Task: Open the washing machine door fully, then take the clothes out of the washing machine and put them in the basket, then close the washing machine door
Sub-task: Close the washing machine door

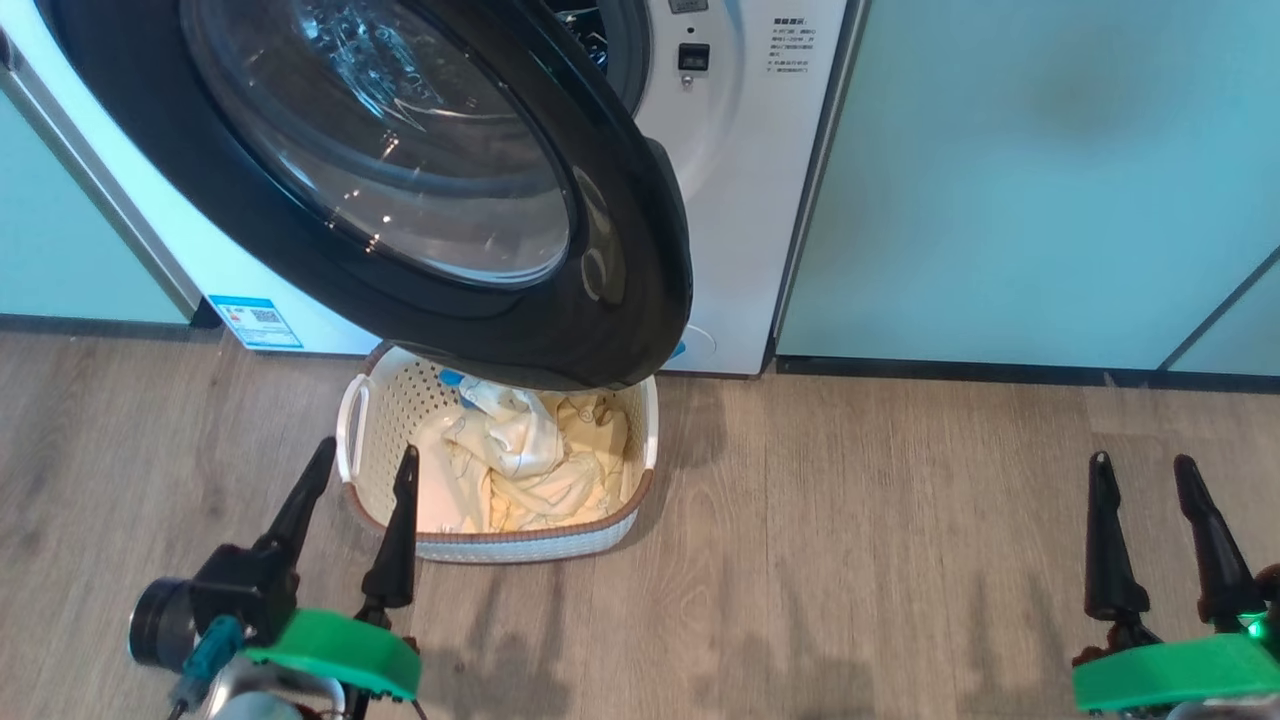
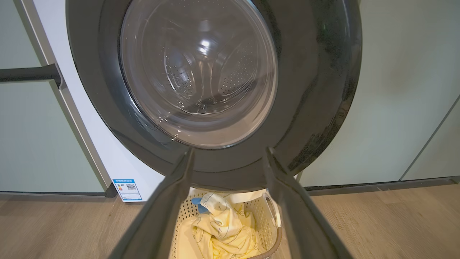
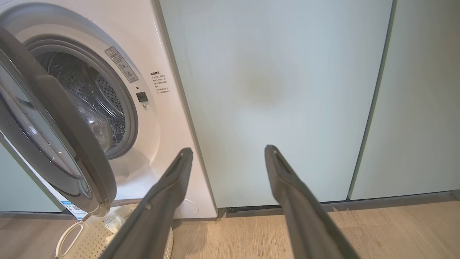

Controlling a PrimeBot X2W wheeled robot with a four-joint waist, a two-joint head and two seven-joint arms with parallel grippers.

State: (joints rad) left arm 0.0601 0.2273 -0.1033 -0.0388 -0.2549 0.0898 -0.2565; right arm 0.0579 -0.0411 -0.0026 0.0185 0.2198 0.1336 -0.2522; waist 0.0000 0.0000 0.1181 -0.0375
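The washing machine door (image 1: 400, 180) stands partly open, its black rim and glass bowl hanging over the basket (image 1: 500, 545) on the floor. Pale yellow clothes (image 1: 530, 460) with a small blue part lie inside the basket. The white washing machine (image 1: 750, 200) shows its drum opening (image 3: 90, 97) behind the door. My left gripper (image 1: 365, 460) is open, empty, at the basket's near left corner; in the left wrist view the left gripper (image 2: 228, 153) points at the door (image 2: 215, 82) above the clothes (image 2: 222, 230). My right gripper (image 1: 1143, 462) is open and empty over bare floor, far right.
Pale green cabinet panels (image 1: 1050, 180) flank the machine on both sides, with a dark plinth along the floor. Wood-look flooring (image 1: 850, 560) spreads between the two grippers. A blue label (image 1: 255, 322) sits at the machine's lower left corner.
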